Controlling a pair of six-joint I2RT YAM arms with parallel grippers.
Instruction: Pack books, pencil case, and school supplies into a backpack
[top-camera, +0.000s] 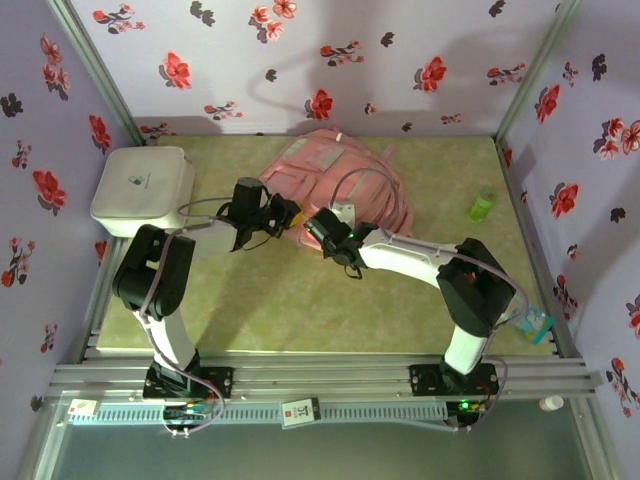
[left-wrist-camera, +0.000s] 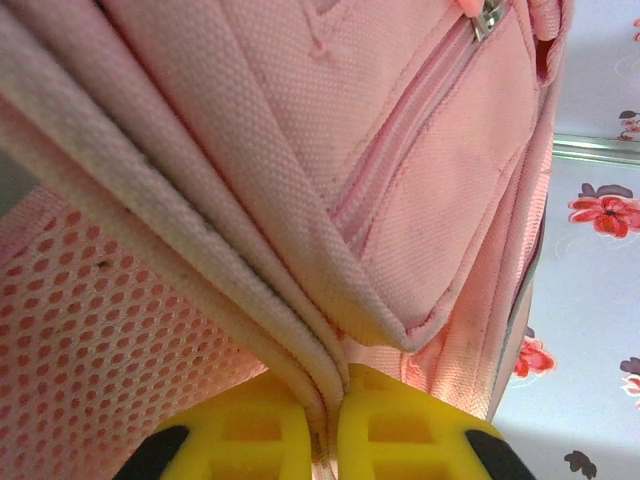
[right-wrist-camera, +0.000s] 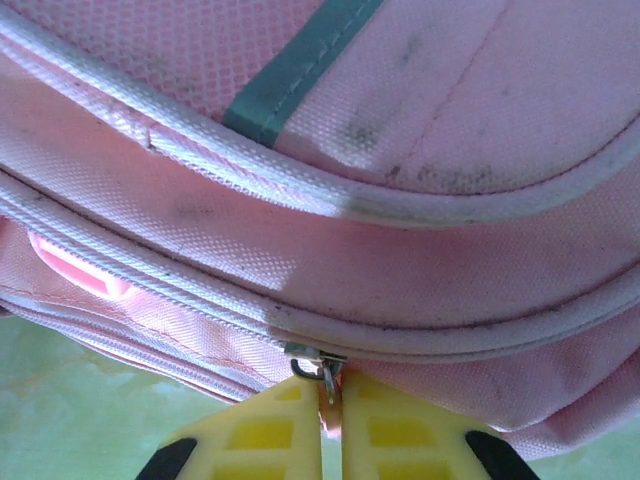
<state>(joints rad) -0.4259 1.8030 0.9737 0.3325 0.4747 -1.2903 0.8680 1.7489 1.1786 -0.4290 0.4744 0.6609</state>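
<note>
The pink backpack (top-camera: 345, 170) lies at the back middle of the green mat. My left gripper (top-camera: 288, 216) is at its near left edge, shut on a fold of pale piped seam (left-wrist-camera: 300, 360) that runs down between the yellow fingers (left-wrist-camera: 400, 430). Just to the right, my right gripper (top-camera: 320, 230) is shut on the zipper pull (right-wrist-camera: 327, 378) of the backpack (right-wrist-camera: 400, 280), whose metal slider sits at the fingertips. The left wrist view shows pink mesh (left-wrist-camera: 90, 330) and a closed zipper pocket (left-wrist-camera: 420, 170). The books and pencil case are out of view.
A white rounded box (top-camera: 142, 188) stands at the back left of the mat. A small green object (top-camera: 483, 207) lies at the right. A teal item (top-camera: 536, 324) sits by the right arm's elbow. Flowered walls close in three sides.
</note>
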